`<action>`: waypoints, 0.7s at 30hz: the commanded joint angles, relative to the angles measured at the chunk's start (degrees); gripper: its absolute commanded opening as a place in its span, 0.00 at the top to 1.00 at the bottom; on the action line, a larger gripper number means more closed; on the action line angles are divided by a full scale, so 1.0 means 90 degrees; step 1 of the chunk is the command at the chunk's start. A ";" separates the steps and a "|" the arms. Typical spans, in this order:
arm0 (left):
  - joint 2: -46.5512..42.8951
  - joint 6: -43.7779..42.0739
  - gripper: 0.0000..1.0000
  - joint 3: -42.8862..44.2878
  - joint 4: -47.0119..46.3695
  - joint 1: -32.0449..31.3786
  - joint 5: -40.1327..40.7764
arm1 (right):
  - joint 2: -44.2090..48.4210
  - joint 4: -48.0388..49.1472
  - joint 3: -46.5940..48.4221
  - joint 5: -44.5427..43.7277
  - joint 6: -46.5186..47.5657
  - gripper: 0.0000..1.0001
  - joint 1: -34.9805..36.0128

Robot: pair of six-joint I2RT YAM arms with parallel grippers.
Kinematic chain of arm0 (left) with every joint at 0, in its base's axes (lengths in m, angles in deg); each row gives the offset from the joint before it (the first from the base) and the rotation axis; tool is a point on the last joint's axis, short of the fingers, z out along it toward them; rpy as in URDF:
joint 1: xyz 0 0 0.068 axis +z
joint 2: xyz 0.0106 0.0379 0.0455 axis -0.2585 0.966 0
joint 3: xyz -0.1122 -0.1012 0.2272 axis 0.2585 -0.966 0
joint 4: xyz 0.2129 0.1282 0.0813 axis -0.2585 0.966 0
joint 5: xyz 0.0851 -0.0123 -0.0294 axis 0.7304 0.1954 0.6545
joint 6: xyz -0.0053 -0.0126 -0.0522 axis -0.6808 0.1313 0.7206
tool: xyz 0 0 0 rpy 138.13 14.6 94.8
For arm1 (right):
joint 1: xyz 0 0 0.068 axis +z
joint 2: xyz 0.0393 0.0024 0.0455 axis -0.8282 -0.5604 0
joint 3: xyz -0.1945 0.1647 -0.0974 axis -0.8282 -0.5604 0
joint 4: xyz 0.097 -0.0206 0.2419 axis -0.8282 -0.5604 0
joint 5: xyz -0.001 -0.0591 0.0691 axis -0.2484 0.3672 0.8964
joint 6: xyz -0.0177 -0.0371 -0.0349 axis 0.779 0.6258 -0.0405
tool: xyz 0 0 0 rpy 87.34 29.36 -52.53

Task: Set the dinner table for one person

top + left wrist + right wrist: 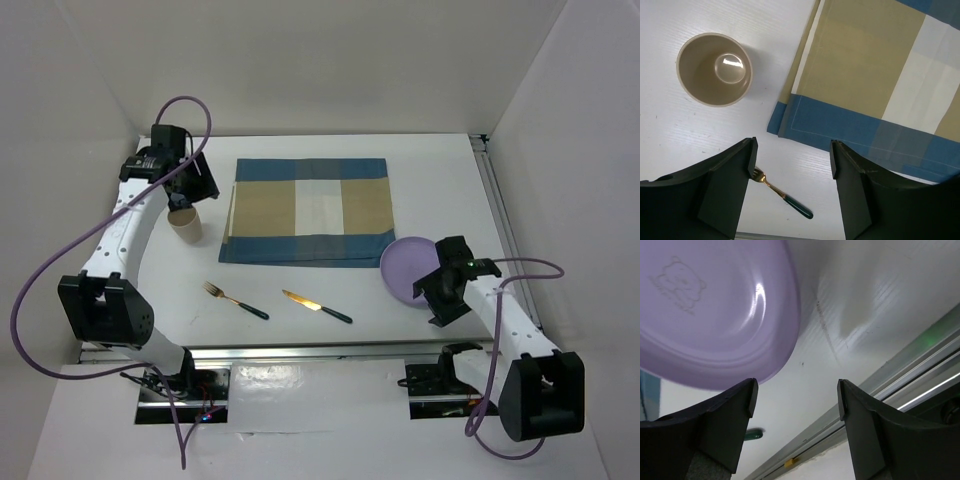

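Dinner table stretching out under both arms; striped placemat lying centre, bare, so setting likely just starting. Purple plate sitting right of mat; right gripper hovering at its edge, jaws apart, empty, next needing rim pinch. Left gripper hanging near cup, jaws apart, empty. Knife, fork lying off mat

my left arm reaches far forward on the left side; left gripper points down, jaws wide apart, nothing held. my right arm extends only a short way; right gripper angled down, jaws apart, empty.
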 commanded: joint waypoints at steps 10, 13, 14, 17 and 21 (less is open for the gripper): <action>-0.0235 -0.0235 0.25 -0.0088 -0.0177 -0.0141 -0.0259 | -0.0177 0.2047 -0.0981 -0.0113 -0.0430 0.35 -0.0032; -0.0108 -0.0235 0.25 -0.0029 -0.0177 -0.0199 -0.0259 | -0.0118 0.2047 -0.1040 -0.0308 -0.0625 0.67 -0.0032; -0.0108 -0.0235 0.25 -0.0029 -0.0177 -0.0200 -0.0259 | -0.0041 0.1873 -0.1040 -0.0396 -0.0713 0.78 -0.0032; -0.0108 -0.0235 0.25 0.0039 -0.0177 -0.0258 -0.0259 | 0.0223 0.1200 -0.0631 -0.0893 -0.0772 1.00 -0.0032; -0.0050 -0.0235 0.25 0.0039 -0.0177 -0.0259 -0.0405 | 0.0789 0.0475 0.0218 -0.1500 -0.0501 1.00 -0.0032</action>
